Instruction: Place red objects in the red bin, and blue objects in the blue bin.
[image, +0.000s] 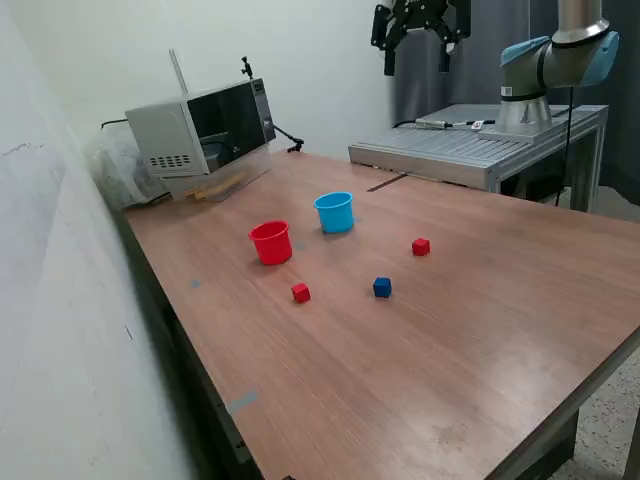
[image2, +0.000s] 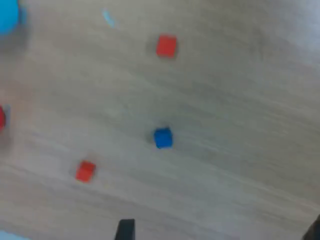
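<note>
The red cup (image: 271, 242) and the light blue cup (image: 335, 212) stand upright side by side on the wooden table (image: 480, 330). Two red cubes (image: 301, 292) (image: 421, 246) and one dark blue cube (image: 382, 288) lie on the table near the cups. A second blue cube is not in view. My gripper (image: 418, 48) hangs high above the table's far side, open and empty. The blurred wrist view shows the blue cube (image2: 163, 138), both red cubes (image2: 166, 45) (image2: 85, 171), edges of the blue cup (image2: 7, 15) and red cup (image2: 1, 118), and a fingertip (image2: 125, 230).
A grey microwave-like box (image: 205, 125) with cables sits at the table's far corner by the wall. A raised metal platform (image: 470, 145) carries the arm's base (image: 525, 100) at the exterior view's right. The table's front edge runs along the exterior view's lower right.
</note>
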